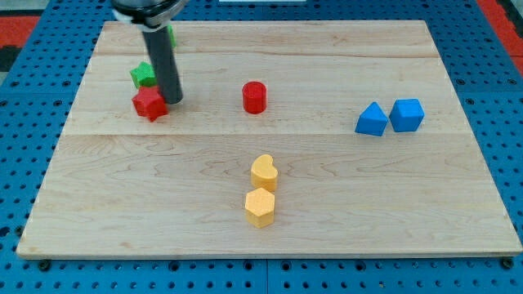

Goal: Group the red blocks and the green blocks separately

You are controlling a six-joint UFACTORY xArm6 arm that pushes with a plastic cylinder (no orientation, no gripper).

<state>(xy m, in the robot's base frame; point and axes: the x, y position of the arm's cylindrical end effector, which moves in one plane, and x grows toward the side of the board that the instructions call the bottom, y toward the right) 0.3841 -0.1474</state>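
A red star-shaped block (149,104) lies at the view's upper left. My tip (172,100) rests on the board right beside it, at its right edge. A green block (142,75) sits just above the red star block, partly hidden by the rod. Another green block (172,35) peeks out behind the rod near the top edge; its shape cannot be made out. A red cylinder (255,96) stands apart, to the right of my tip, near the board's upper middle.
A blue triangular block (372,119) and a blue cube (407,115) sit side by side at the right. A yellow heart-shaped block (263,172) and a yellow hexagonal block (260,207) stand together at the lower middle. The wooden board (98,212) lies on a blue pegboard.
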